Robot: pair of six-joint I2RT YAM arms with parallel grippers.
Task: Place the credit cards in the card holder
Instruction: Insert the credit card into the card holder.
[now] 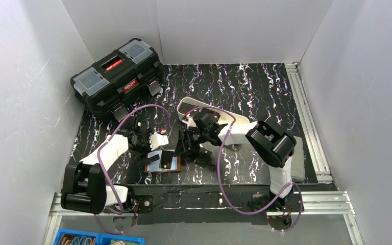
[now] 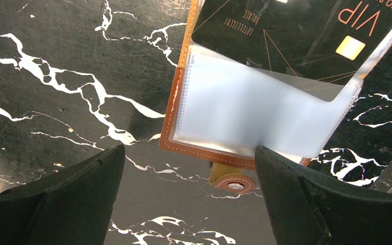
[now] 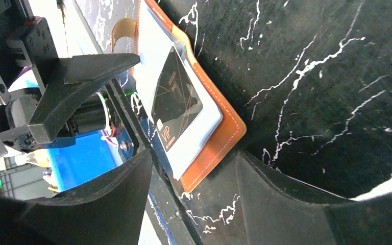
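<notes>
Black marbled desk (image 1: 245,92), white walls round it. Wallet (image 3: 219,138) lies open near the front edge, between the two arms. One dark VIP card (image 3: 176,104) sits at its clear sleeves, at least one end under the plastic; depth unclear. Right gripper (image 3: 194,158): jaws apart, empty, above the wallet. Left gripper (image 2: 189,158): jaws wide, empty, over the snap-strap end. Judgement: the card wants seating. Pin the leather edge with the left, then nudge the card's free edge straight along the sleeve, low and slow, so the plastic does not buckle.
</notes>
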